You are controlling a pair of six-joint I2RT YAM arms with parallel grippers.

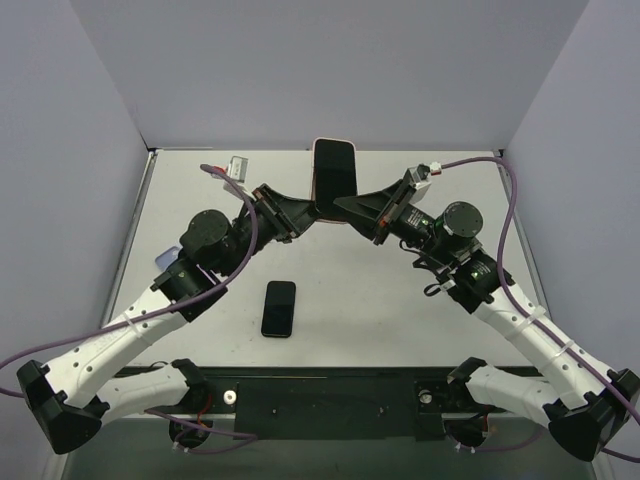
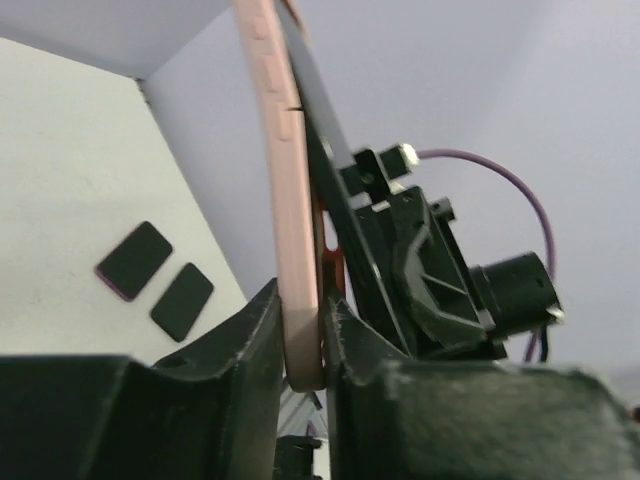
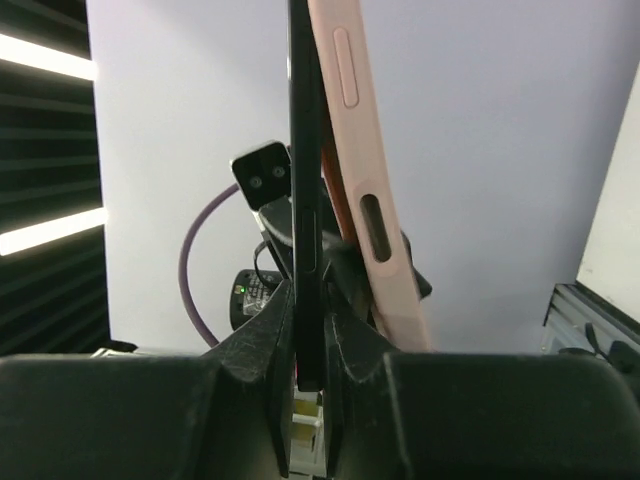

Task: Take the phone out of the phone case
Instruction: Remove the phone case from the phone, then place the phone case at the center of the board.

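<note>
Black slab phone (image 3: 305, 200) stands upright above the far centre of the white table (image 1: 400, 310), its edge pinched between the fingers of the right gripper (image 3: 308, 335). The left gripper (image 2: 300, 345) is clamped on the pink soft case (image 2: 290, 200), which splays away from the phone at the gripped end. A second black phone (image 1: 279, 308) lies flat on the table, near centre.

Right of the flat black phone (image 1: 279, 308) you have bare table (image 1: 400, 320); beyond it, left gripper (image 1: 308, 214) and right gripper (image 1: 347, 207) bar passage.
</note>
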